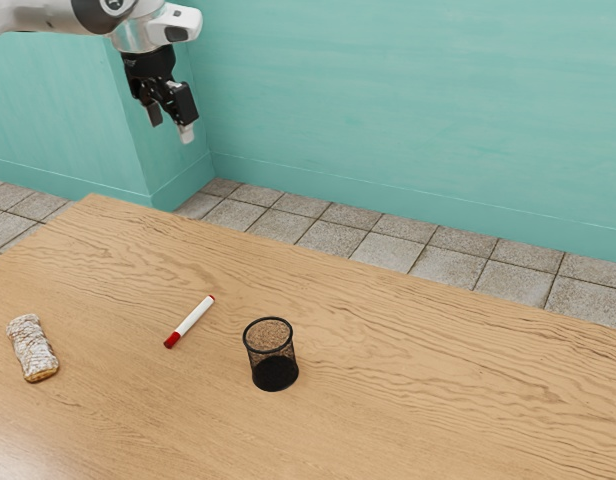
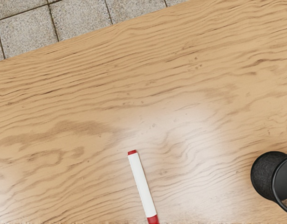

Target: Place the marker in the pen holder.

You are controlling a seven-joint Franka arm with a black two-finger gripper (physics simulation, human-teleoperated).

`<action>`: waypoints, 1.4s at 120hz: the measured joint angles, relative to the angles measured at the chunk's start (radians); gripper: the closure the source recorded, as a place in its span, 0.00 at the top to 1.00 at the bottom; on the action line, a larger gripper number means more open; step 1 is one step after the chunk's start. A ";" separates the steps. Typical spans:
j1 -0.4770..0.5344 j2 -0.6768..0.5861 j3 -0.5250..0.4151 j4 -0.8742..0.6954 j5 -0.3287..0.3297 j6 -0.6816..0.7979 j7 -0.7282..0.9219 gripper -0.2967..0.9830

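My gripper (image 1: pixel 171 128) hangs high at the exterior view's upper left, well above the table, its two fingers apart with nothing between them. On the wood lies the white marker (image 1: pixel 192 320) with a red cap and a red end; the wrist view has the same marker (image 2: pixel 142 185) lying flat. The black mesh pen holder (image 1: pixel 272 358) stands upright a short way from the marker, toward the exterior view's right. In the wrist view, the pen holder (image 2: pixel 267 176) is partly cut off by the frame.
A whitish, crusty oblong item (image 1: pixel 33 348) lies on the wooden table (image 1: pixel 428 400) at the exterior view's left, apart from the marker. Beyond the table's far edge are a tiled floor (image 1: pixel 443 266) and a teal wall (image 1: pixel 408 110).
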 joint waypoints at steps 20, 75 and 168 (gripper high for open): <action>0.001 0.000 0.001 0.001 -0.002 -0.015 -0.029 0.75; 0.033 0.325 -0.008 0.019 -0.010 0.039 -0.076 0.75; 0.029 0.109 0.013 -0.806 0.010 0.724 0.068 0.75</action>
